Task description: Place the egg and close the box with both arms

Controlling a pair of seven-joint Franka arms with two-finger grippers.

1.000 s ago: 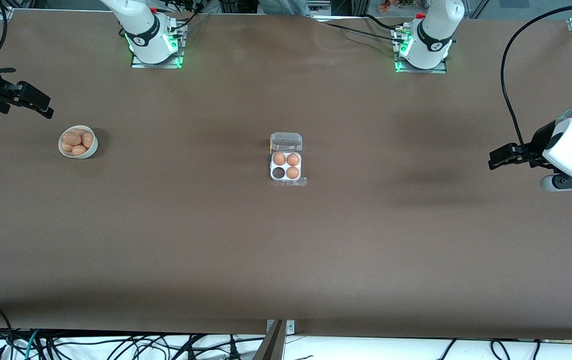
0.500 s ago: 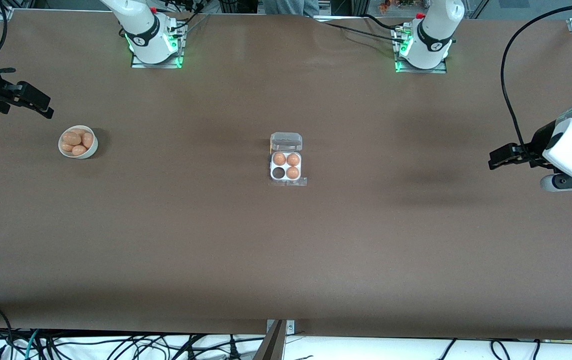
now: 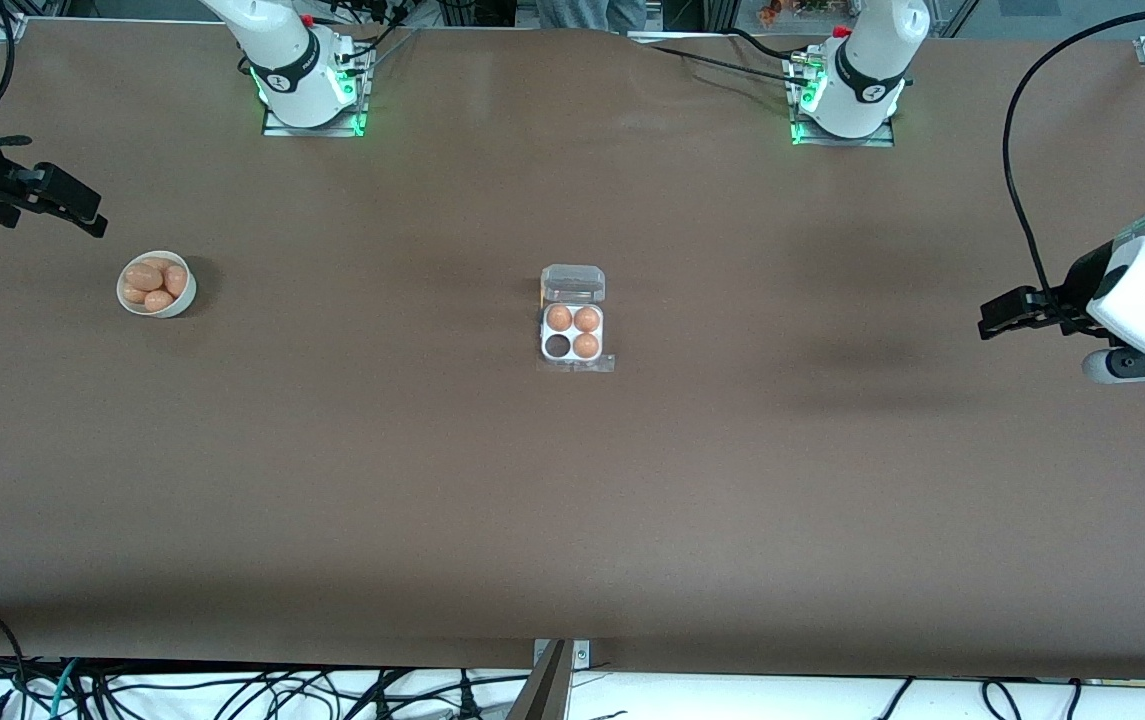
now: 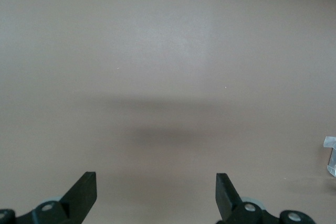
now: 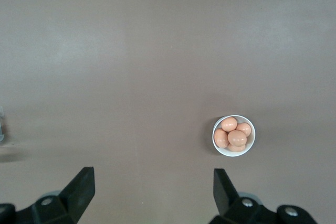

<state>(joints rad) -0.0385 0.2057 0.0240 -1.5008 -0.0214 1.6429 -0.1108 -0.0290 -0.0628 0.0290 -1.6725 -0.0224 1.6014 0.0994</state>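
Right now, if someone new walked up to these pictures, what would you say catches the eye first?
Probably the box in the middle of the table, its clear lid open, three eggs in it and one cell empty. Next comes the white bowl of tan eggs toward the right arm's end. Both arms wait out at the table's ends: the right gripper near the bowl, the left gripper over bare table, both open and empty.

Brown table (image 3: 572,500) evenly lit; black cables (image 3: 232,690) tangled along its near edge.
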